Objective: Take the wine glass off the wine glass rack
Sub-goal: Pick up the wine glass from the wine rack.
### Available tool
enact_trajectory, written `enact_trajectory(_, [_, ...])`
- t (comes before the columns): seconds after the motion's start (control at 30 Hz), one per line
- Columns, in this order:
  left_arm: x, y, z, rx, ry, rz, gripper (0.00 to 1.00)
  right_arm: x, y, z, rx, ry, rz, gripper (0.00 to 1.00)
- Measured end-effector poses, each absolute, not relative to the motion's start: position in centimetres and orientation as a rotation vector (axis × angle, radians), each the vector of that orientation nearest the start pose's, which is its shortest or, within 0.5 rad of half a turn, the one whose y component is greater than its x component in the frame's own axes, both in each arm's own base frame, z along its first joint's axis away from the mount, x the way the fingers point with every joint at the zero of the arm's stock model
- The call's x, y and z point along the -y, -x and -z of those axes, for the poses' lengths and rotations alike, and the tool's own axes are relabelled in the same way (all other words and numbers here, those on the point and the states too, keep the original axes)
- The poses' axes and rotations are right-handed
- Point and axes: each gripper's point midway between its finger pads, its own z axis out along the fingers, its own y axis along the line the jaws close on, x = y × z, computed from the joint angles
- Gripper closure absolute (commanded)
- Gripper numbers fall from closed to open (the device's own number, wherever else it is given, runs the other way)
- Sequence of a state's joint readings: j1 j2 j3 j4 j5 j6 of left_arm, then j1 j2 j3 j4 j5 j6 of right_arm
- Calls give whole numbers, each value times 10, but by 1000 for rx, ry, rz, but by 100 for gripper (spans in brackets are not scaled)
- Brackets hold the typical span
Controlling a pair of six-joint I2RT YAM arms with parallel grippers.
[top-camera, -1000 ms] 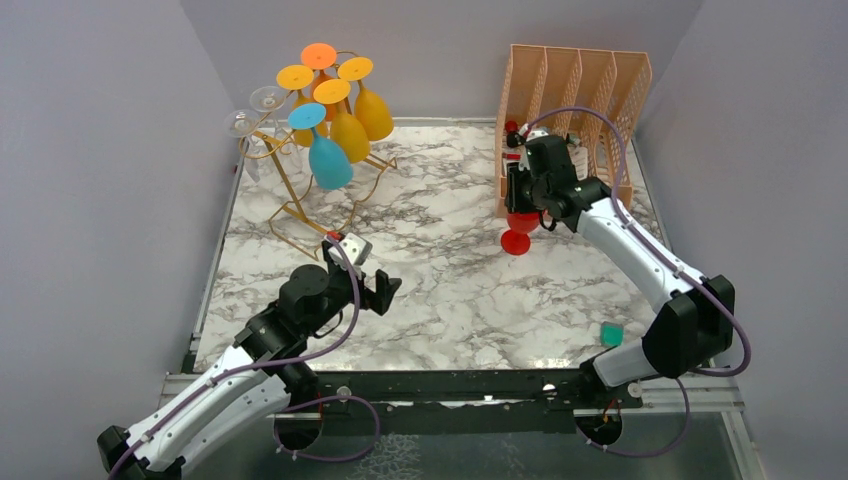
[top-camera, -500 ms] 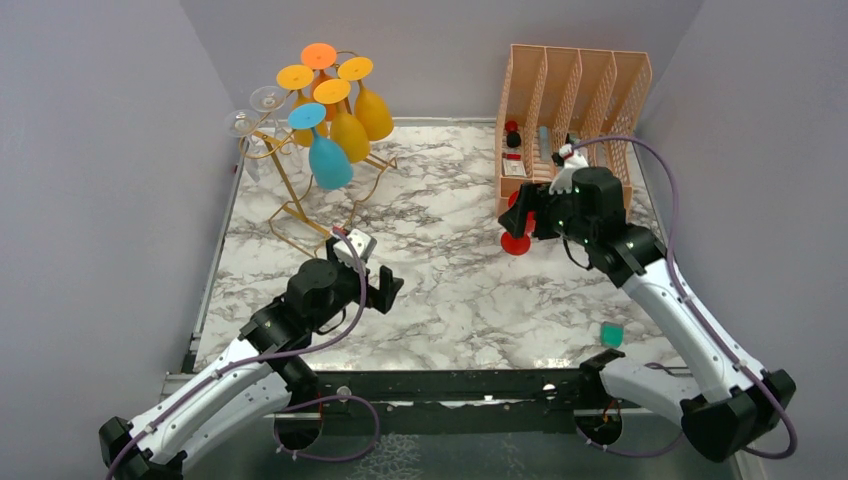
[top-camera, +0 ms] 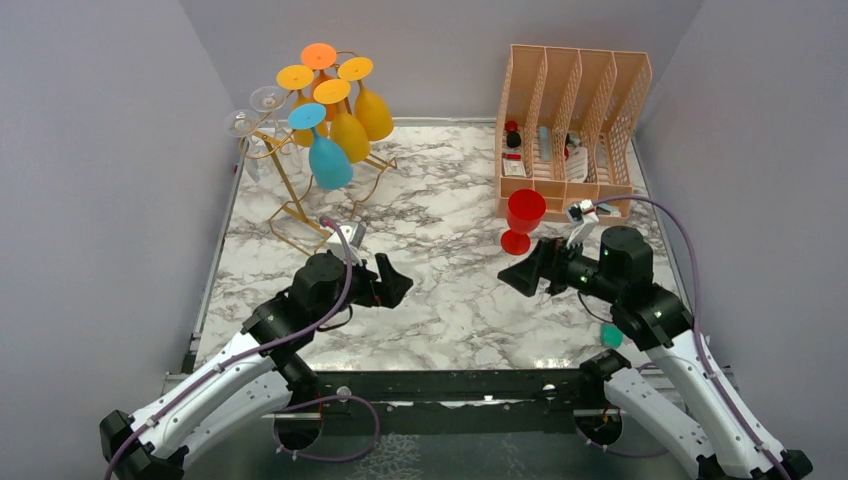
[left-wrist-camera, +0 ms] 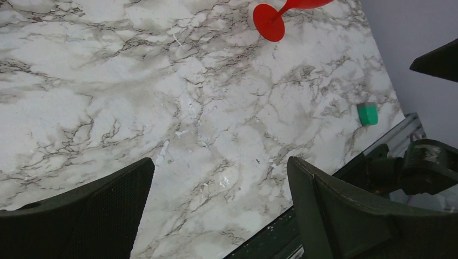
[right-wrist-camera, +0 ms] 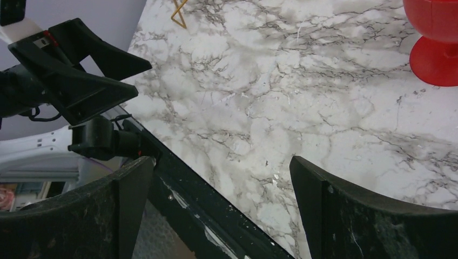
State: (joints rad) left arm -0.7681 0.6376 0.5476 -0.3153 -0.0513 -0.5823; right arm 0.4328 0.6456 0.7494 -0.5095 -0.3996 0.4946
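Note:
A red wine glass (top-camera: 524,212) stands upright on the marble table, apart from the rack; its foot (left-wrist-camera: 268,22) and bowl (right-wrist-camera: 435,18) show in the wrist views. The gold wine glass rack (top-camera: 283,185) stands at the back left. Orange, yellow, blue (top-camera: 328,160) and clear glasses hang upside down from it. My right gripper (top-camera: 515,272) is open and empty, just in front of the red glass and clear of it. My left gripper (top-camera: 393,283) is open and empty over the table's middle, well short of the rack. Both wrist views show wide jaws with only marble and the black front rail between them.
A peach lattice file organiser (top-camera: 575,110) with small items stands at the back right, just behind the red glass. A small green block (top-camera: 611,335) lies near the front right edge. The black front rail (right-wrist-camera: 216,216) runs along the near edge of the table.
My right gripper opened and let go of the red glass, which now stands on the table. It then drew back toward the near edge. The left gripper shifted slightly right.

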Motion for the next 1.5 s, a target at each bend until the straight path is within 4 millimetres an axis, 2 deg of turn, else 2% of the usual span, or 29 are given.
enact_trajectory(0.2, [202, -181, -193, -2077, -103, 871, 1, -175, -168, -234, -2104, 187, -997, 0])
enact_trajectory(0.37, [212, -184, -225, -2066, -114, 914, 3, -173, -163, -240, -2123, 177, -998, 2])
enact_trajectory(0.53, [216, -183, -255, -2043, -123, 944, 3, -171, -158, -234, -2165, 150, -1000, 3])
enact_trajectory(0.7, [221, -190, -304, -1983, -138, 958, 3, -169, -157, -234, -2174, 102, -1005, 4])
enact_trajectory(0.83, [237, -212, -352, -1930, -179, 942, 3, -169, -158, -234, -2176, 80, -1007, 5])
enact_trajectory(0.97, [243, -259, -376, -1933, -189, 879, 7, -166, -162, -233, -2173, 61, -979, 5])
enact_trajectory(1.07, [209, -312, -376, -1958, -94, 817, 7, -164, -167, -232, -2172, 51, -951, 5])
enact_trajectory(1.13, [185, -336, -375, -1974, -40, 776, 7, -164, -172, -230, -2176, 53, -930, 5])
enact_trajectory(1.27, [156, -354, -397, -1938, -20, 766, 8, -162, -184, -223, -2201, 44, -872, 5])
enact_trajectory(1.5, [88, -365, -449, -1798, 76, 657, 12, -162, -199, -218, -2218, 57, -814, 5])
